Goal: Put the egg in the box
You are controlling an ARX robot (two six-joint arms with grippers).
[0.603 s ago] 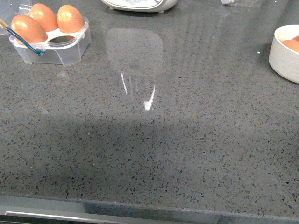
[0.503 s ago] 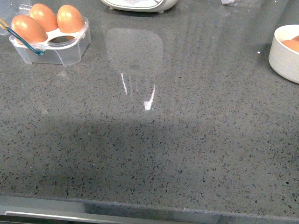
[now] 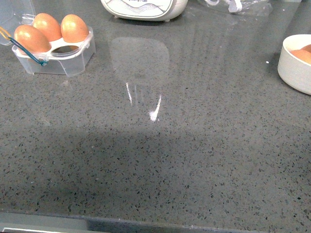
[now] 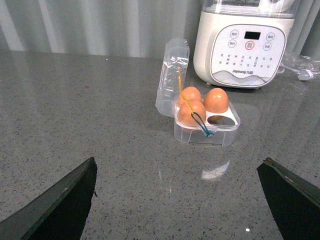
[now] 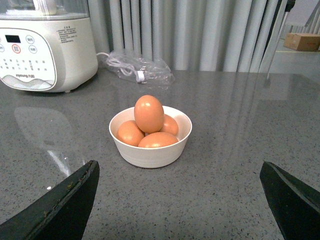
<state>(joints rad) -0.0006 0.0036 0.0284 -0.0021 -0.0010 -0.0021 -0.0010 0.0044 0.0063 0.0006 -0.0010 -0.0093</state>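
The clear plastic egg box (image 3: 53, 51) stands at the far left of the grey counter with its lid open. It holds three brown eggs (image 3: 74, 28), and its near right cup is empty. It also shows in the left wrist view (image 4: 206, 126). A white bowl (image 5: 150, 152) at the far right holds several brown eggs, one egg (image 5: 148, 113) lying on top. My left gripper (image 4: 177, 197) is open and empty, well short of the box. My right gripper (image 5: 179, 197) is open and empty, short of the bowl (image 3: 294, 68). Neither arm shows in the front view.
A white kitchen appliance (image 3: 143, 8) with a control panel (image 4: 245, 47) stands at the back of the counter. A clear plastic bag with a cable (image 5: 137, 67) lies behind the bowl. The counter's front edge (image 3: 146, 224) runs along the bottom of the front view.
The front view has shifted slightly: the box, appliance and bowl sit a little lower in the picture than before. No object on the counter has moved.
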